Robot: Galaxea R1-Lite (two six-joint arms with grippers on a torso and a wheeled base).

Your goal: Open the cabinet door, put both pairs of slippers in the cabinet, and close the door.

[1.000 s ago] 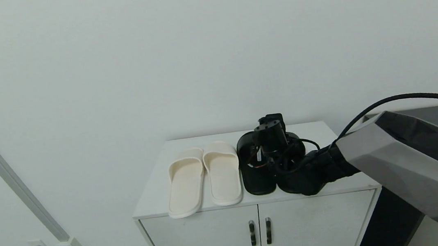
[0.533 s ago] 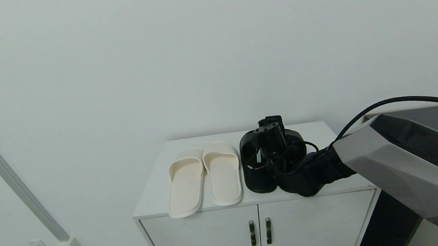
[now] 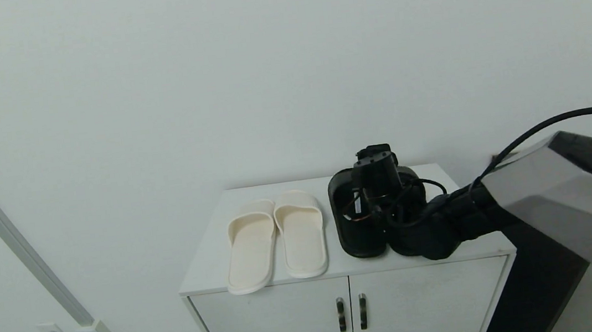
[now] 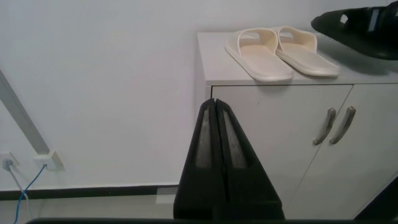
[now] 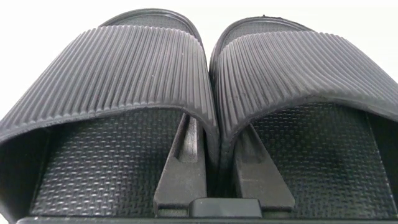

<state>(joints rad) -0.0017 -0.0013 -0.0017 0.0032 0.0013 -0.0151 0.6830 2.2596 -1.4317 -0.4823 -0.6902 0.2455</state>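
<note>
White wall backs a white cabinet with both doors shut and two dark handles at the centre seam. On the cabinet's top, a cream pair of slippers lies on the left half and a black pair of slippers is held just above the right half. Both pairs run lengthwise from front to back, toes toward the wall. The right arm reaches in over the cabinet's right side, bent at the wrist, and the right gripper is buried in the black pair.

From the left wrist, the left gripper hangs beside the cabinet, slightly higher than its top, fingers pressed together with nothing between them.

From the right wrist, the right gripper has one finger inside each black slipper, pinching their touching inner walls. Ribbed straps arch over textured footbeds.
</note>
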